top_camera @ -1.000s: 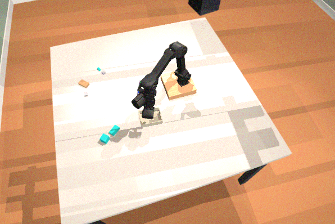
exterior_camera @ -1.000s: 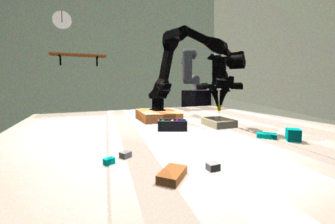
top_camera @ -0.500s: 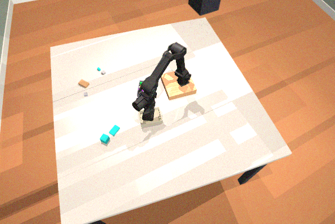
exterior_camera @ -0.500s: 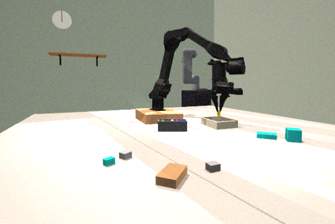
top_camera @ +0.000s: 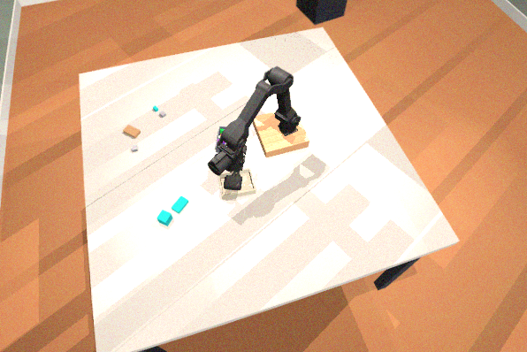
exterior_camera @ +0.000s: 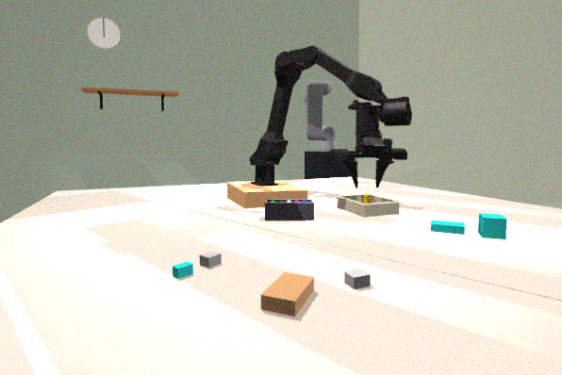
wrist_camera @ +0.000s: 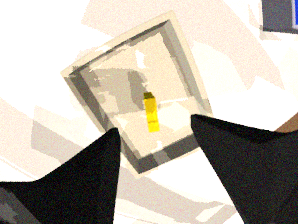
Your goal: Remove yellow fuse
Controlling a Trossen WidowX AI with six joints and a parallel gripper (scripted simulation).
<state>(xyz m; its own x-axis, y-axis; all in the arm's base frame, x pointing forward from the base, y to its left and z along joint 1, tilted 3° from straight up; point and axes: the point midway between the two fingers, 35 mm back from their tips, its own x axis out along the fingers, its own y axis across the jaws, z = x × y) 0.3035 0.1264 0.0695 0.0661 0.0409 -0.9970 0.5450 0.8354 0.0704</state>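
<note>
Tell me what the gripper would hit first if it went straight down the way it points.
Probably the yellow fuse lying in the tray: the open gripper hangs directly above it, nothing between.

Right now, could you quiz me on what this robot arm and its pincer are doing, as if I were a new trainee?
1. True or false: the small yellow fuse lies inside the shallow beige square tray.
2. Is the black pincer A) shut on the fuse, B) open and above the tray, or C) touching the dark fuse block?
3. Fill in: in the exterior view the fuse block stands on the table in front of the arm's ______ base plate.

Key: 1 true. 2 B. 3 wooden.
</note>
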